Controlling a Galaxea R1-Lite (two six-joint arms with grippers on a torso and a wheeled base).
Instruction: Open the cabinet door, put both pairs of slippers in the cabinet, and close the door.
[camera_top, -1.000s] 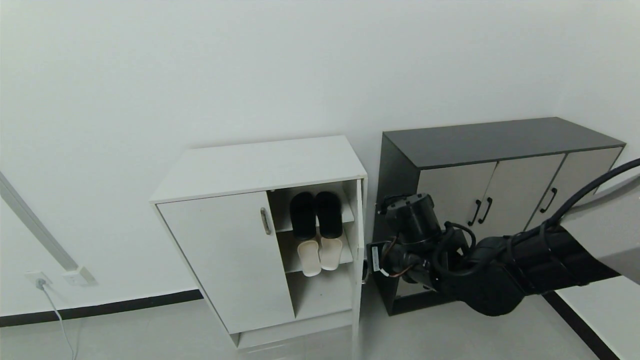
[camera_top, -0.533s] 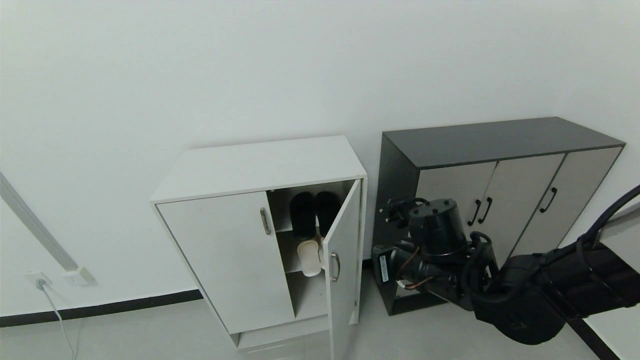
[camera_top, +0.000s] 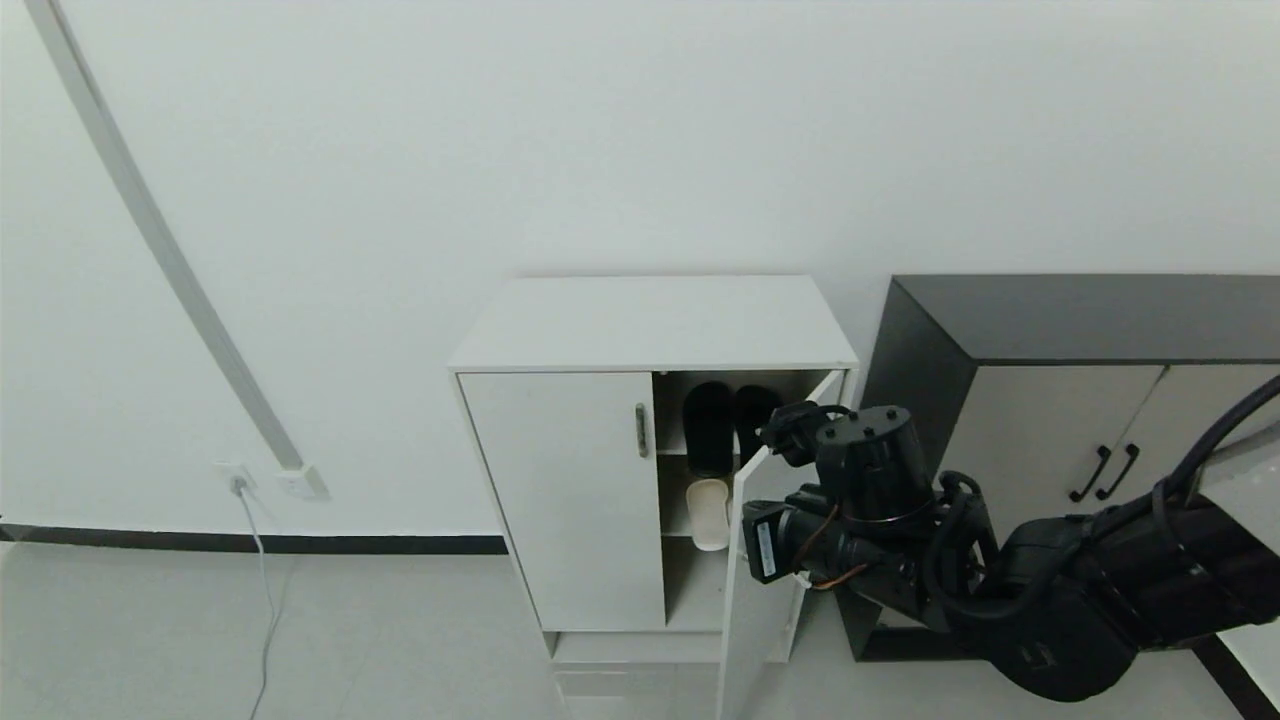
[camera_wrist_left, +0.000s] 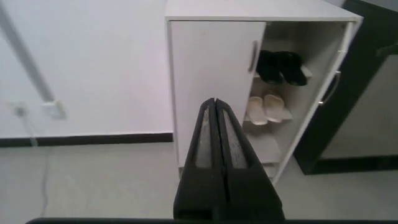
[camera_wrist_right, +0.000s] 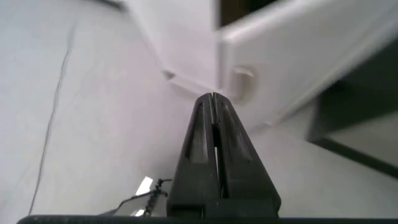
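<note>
Stock of the scene, for your reference:

1. Cabinet (camera_top: 650, 320), white, standing against the wall. Its left door (camera_top: 560, 490) is closed. Its right door (camera_top: 755, 560) stands ajar, swung partway out from the front.
2. Black slippers (camera_top: 708, 430), one pair, side by side on the top shelf inside the cabinet.
3. Cream slippers (camera_top: 708, 512), one pair, on the shelf just below. In your head view the right door covers part of them.
4. Right gripper (camera_wrist_right: 214, 109), fingers pressed together with nothing between them. Its tip is near the outer face of the right door, close to the handle (camera_wrist_right: 244, 78). You cannot tell whether it touches.
5. Left gripper (camera_wrist_left: 215, 118), fingers together and empty. It is held well back from the cabinet and points at its front.
6. Dark cabinet (camera_top: 1080, 320), just beside the white one on its right, doors shut.
7. Wall socket (camera_top: 235, 475), left of the cabinet, with a cable (camera_top: 265, 580) trailing to the floor.
</note>
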